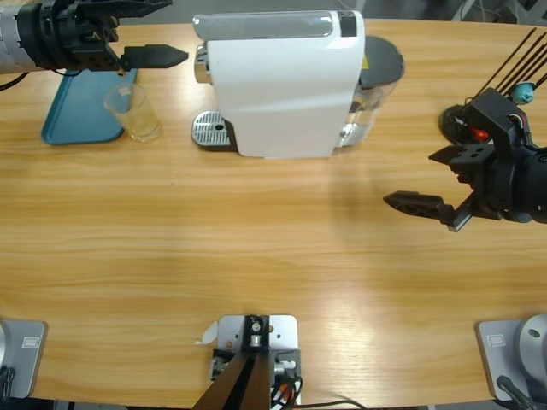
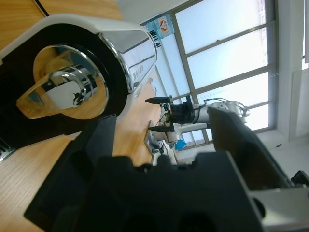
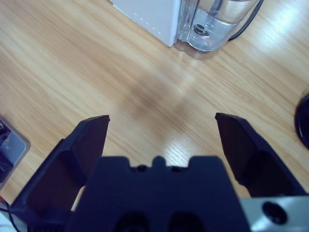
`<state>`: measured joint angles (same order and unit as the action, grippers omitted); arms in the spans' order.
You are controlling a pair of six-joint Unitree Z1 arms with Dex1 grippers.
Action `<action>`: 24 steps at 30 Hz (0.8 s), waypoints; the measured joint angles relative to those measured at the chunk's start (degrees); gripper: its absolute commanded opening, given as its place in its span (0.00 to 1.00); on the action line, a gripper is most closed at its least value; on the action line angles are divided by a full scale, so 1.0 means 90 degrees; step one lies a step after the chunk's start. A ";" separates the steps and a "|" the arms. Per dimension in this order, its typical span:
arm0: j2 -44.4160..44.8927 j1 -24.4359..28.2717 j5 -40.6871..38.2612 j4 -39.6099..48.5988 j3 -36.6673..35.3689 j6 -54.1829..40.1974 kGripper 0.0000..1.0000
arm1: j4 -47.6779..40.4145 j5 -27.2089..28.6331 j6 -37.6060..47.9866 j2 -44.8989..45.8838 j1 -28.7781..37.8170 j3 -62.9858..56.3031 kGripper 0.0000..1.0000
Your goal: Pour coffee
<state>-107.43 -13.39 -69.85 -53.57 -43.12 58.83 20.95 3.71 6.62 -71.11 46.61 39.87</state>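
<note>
The left hand (image 1: 158, 34) hangs at the far left of the desk (image 1: 256, 248), its jaws spread wide with nothing between them, pointed at the front of the white capsule coffee machine (image 1: 282, 81). In its own wrist view it looks straight along at the chromed spout (image 2: 63, 94), probably lined up to work the machine or come down on the glass.

That clear drinking glass (image 1: 132, 111) stands upright just below the left hand, beside the blue tray (image 1: 81, 111) and a little left of the machine's round drip grille (image 1: 212, 128), not under the spout. No coffee shows in it, so the pour looks not yet begun.

The right hand (image 1: 436, 192), likewise wide open and empty, hovers over bare wood well apart from the glass, seemingly parked clear. The machine's water tank (image 3: 212, 24) lies ahead of it.
</note>
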 measured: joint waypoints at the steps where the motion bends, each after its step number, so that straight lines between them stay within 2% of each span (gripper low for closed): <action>1: 0.0000 0.0005 0.0001 -0.0048 0.0000 0.0067 0.78 | 0.0000 0.0000 0.0000 0.0000 0.0000 0.0000 0.98; 10: -0.0469 0.0024 0.0089 -0.1416 0.0001 0.0975 0.77 | 0.0000 0.0000 0.0000 0.0000 0.0000 0.0000 0.98; 14: -0.0728 0.0024 0.0108 -0.1759 -0.0006 0.1142 0.72 | 0.0000 0.0000 0.0000 0.0000 0.0000 0.0000 0.98; 24: -0.0826 0.0024 0.0134 -0.2524 -0.0104 0.1692 0.72 | 0.0000 0.0000 0.0000 0.0000 0.0000 0.0000 0.98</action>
<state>-114.86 -13.18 -68.64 -76.28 -44.06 74.05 20.95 3.71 6.62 -71.11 46.61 39.87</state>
